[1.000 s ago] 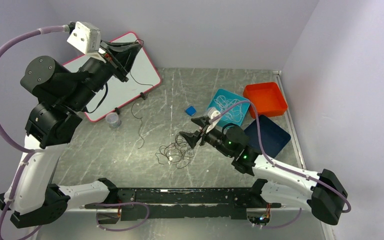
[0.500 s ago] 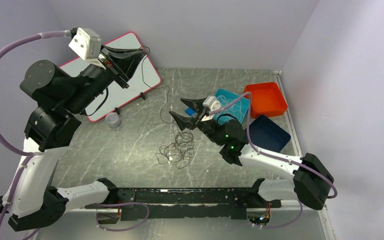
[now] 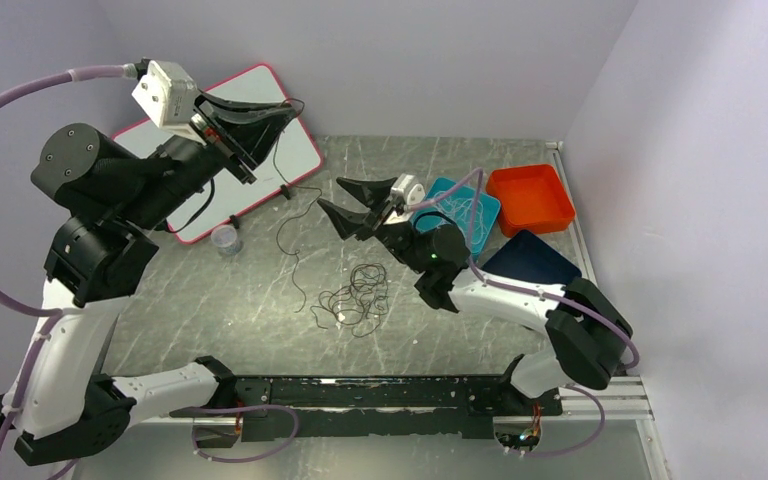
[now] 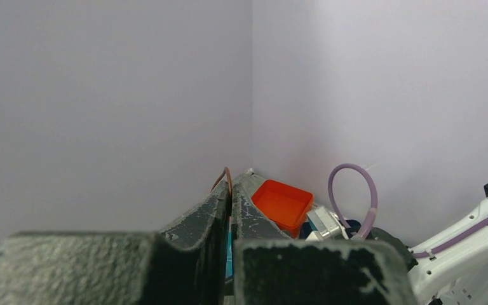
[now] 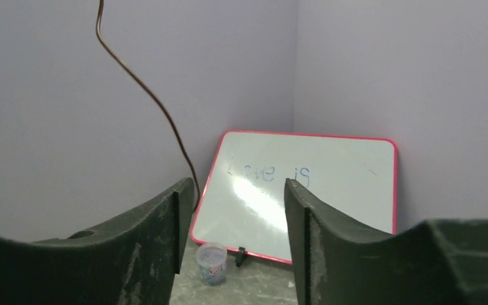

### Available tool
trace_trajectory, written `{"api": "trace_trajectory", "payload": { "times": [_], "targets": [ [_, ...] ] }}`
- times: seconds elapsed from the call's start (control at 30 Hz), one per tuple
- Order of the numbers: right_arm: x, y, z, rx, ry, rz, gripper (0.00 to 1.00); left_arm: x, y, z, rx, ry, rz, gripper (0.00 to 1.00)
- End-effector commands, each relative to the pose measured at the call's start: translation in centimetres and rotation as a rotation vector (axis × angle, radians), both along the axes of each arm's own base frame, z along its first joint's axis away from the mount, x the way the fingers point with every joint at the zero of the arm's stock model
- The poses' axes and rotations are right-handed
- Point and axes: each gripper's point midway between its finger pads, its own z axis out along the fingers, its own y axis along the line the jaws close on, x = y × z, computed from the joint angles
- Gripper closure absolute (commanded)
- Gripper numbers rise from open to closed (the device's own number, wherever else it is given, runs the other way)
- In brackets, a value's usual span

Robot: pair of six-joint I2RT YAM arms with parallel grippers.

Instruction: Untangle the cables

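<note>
Rising right hand open, left hand pinching cable

White links, blk joints, lilac hoses; left pincer & right pincer blk

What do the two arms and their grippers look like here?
The left arm and right arm pair white links with bulky black joints. A lilac hose runs along each, and a small white camera box sits at each wrist. The left gripper and right gripper each have two black tapering fingers, scuffed grey on the inside.
</note>
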Motion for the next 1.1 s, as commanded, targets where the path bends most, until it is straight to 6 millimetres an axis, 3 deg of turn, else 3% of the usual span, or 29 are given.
{"api": "trace_trajectory", "payload": {
  "times": [0.0, 0.1, 0.33, 0.6, 0.8, 1.07],
  "targets": [
    [-0.4, 0.3, 2.5, 0.066, -0.056, 0.037, 0.46, -1.2, -0.2, 1.0, -0.023, -0.032, -0.047, 0.93],
    [-0.4, 0.7, 2.5, 0.068, -0.057, 0.053, 0.53, -1.3, -0.1, 1.0, -0.026, -0.032, -0.049, 0.93],
    [-0.6, 1.0, 2.3, 0.063, -0.060, 0.072, 0.53, -1.5, 0.0, 0.9, -0.029, -0.031, -0.046, 0.93],
    [-1.0, 1.5, 1.9, 0.043, -0.060, 0.108, 0.61, -1.4, 0.1, 0.7, -0.027, -0.030, -0.039, 0.93],
    [-0.8, 0.4, 0.6, 0.022, -0.036, 0.057, 0.62, -1.4, 0.3, 0.6, -0.032, -0.031, -0.029, 0.93],
    [-0.8, 0.0, 0.8, 0.010, -0.035, 0.045, 0.94, -1.4, 0.2, 0.3, -0.036, -0.024, -0.037, 0.93]
  ]
}}
